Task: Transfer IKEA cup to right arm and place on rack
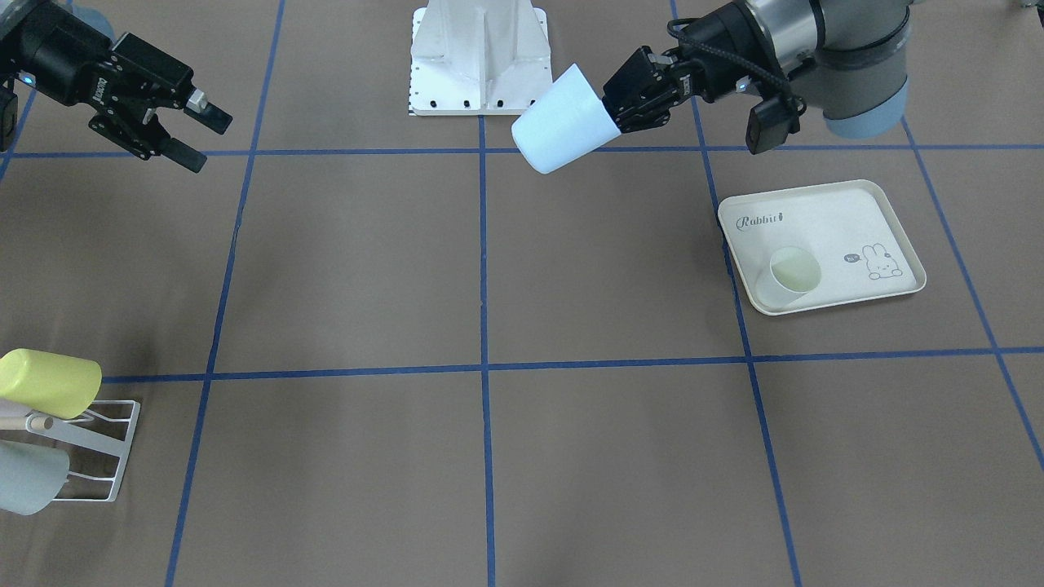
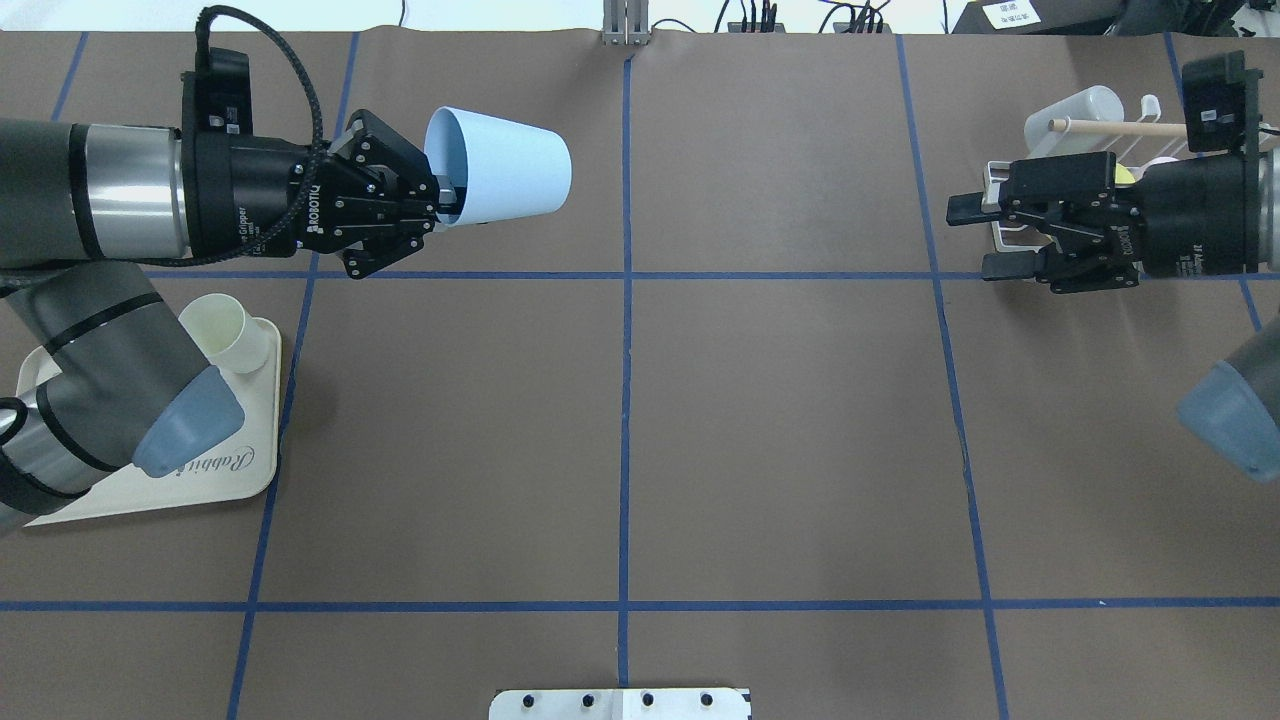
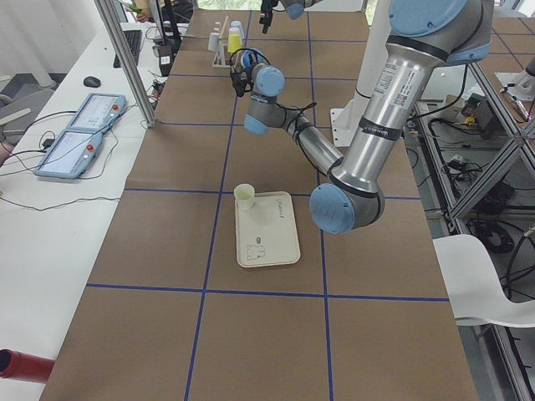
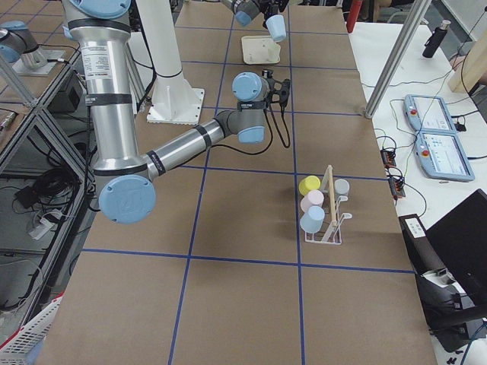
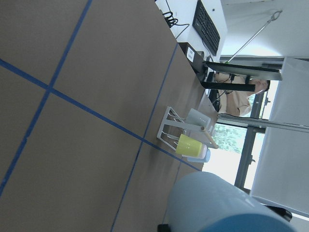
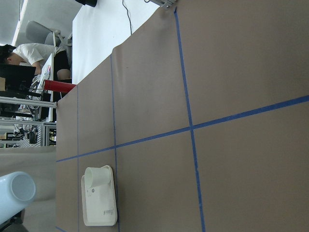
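The IKEA cup (image 2: 510, 175) is pale blue and lies on its side in the air, its base pointing toward the table's middle. My left gripper (image 2: 440, 205) is shut on its rim; the same cup (image 1: 563, 122) and left gripper (image 1: 616, 110) hang in front of the robot base. My right gripper (image 2: 972, 238) is open and holds nothing, far across the table, facing the cup. It hovers well back from the rack (image 2: 1110, 127), toward the robot base. The white wire rack (image 1: 102, 456) carries a yellow-green cup (image 1: 49, 381) and a pale grey one (image 1: 28, 481).
A cream rabbit-print tray (image 1: 881, 220) lies under my left arm with a cream cup (image 1: 793, 273) standing on it. The white robot base (image 1: 479, 57) sits at the table's edge. Blue tape lines cross the brown table. Tablets and desks stand beyond the table's far side.
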`<state>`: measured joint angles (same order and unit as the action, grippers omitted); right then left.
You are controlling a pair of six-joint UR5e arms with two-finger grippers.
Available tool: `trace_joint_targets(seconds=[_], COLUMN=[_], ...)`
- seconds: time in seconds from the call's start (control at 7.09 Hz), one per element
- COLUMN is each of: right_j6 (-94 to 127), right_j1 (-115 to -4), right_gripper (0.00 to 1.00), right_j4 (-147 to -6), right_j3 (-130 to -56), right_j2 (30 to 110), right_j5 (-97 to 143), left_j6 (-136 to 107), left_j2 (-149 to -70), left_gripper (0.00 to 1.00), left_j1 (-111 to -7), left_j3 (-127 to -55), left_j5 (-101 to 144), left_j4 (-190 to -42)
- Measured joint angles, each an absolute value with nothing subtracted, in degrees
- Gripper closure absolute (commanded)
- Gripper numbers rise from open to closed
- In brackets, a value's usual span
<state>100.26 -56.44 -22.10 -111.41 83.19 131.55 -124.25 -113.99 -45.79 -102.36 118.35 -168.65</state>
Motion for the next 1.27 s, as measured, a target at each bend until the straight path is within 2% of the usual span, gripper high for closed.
trace_joint_targets(seconds=[0.56,1.27], right_j6=[112.1,123.8], right_j1=[-54.8,-48.6], right_gripper=[0.00,0.00], right_j4=[-19.2,-5.8], right_j3=[-111.4,-110.5], right_j2=[74.7,70.0], right_j5=[131.3,121.0], left_j6=[-134.1,-138.4], left_j2=[-117.6,-118.8], left_gripper=[1.00,1.00], left_j1=[-40.7,-35.6], left_j3=[-101.1,-99.6], left_j5=[112.1,107.0], left_j4=[-179.9,-190.7])
